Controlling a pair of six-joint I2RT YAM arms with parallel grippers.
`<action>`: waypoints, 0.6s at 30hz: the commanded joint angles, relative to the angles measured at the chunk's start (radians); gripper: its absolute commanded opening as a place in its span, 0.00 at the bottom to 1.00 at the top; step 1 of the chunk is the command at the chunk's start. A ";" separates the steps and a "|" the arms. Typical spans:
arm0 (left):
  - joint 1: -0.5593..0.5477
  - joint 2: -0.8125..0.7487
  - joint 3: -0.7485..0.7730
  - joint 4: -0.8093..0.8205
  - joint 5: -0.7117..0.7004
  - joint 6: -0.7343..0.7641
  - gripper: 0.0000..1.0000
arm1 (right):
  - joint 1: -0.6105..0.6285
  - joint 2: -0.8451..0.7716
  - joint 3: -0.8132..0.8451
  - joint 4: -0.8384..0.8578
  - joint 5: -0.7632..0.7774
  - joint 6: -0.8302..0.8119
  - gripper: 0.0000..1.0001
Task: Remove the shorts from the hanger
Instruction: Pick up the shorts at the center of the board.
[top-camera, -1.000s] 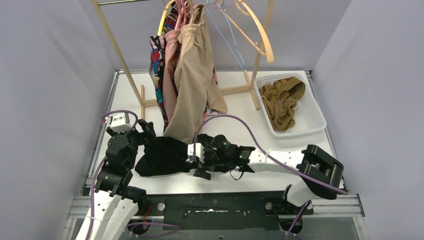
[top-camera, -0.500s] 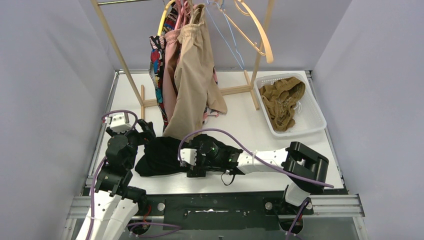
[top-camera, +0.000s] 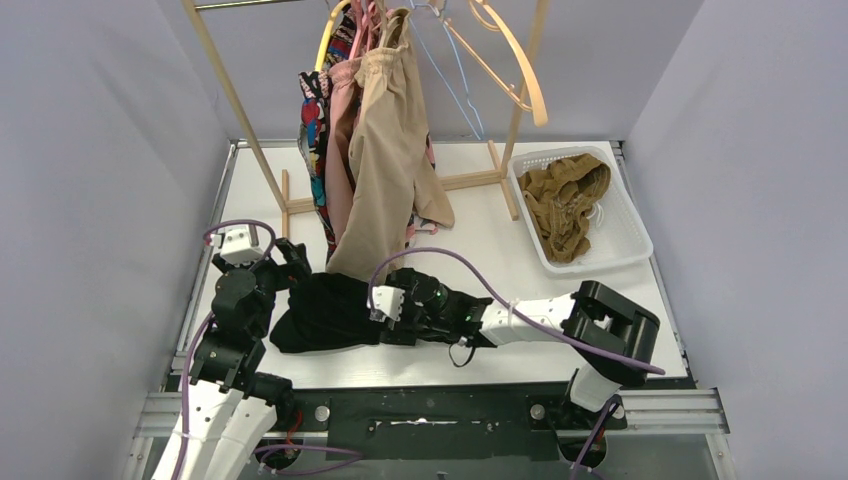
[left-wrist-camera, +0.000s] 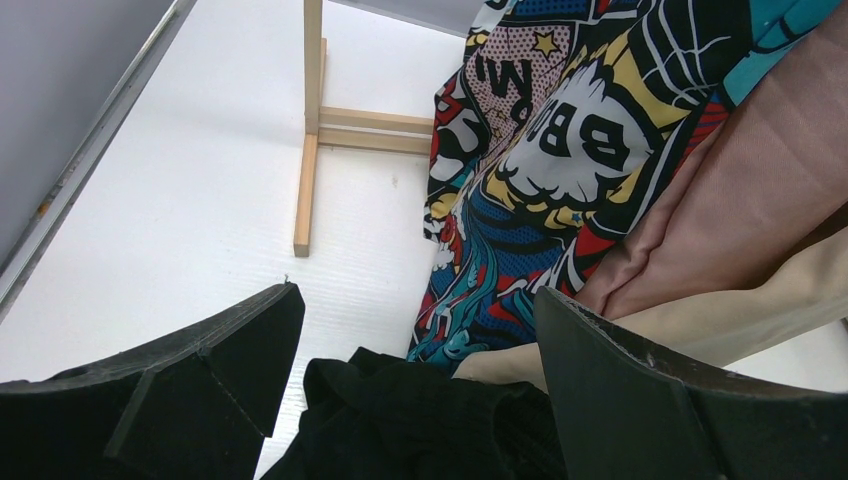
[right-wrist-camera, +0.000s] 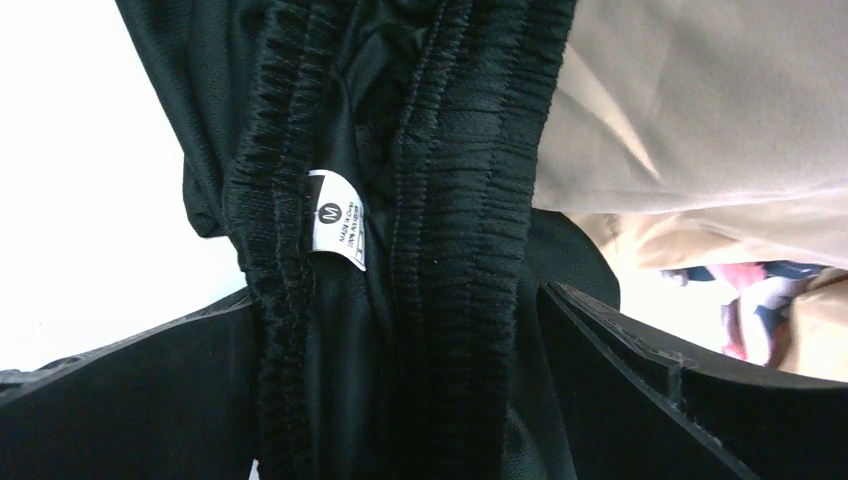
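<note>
Near the table (top-camera: 490, 225) front, black shorts (top-camera: 320, 312) waistband within wide-apart right pincer (right-wrist-camera: 398, 295), left pincer (left-wrist-camera: 418, 295) also apart.

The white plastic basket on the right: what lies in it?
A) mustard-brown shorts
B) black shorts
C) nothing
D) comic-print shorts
A: crumpled mustard-brown fabric shorts lie in the white plastic basket, while the black shorts lie outside it.
</note>
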 joint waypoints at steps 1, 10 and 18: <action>0.008 0.003 0.004 0.058 0.005 -0.004 0.86 | -0.079 -0.018 0.019 0.035 -0.224 0.126 0.98; 0.010 0.010 0.007 0.056 0.008 -0.003 0.86 | -0.111 0.047 0.127 -0.181 -0.386 0.116 0.70; 0.010 0.007 0.007 0.054 0.008 -0.004 0.86 | -0.116 -0.098 0.170 -0.429 -0.413 0.052 0.00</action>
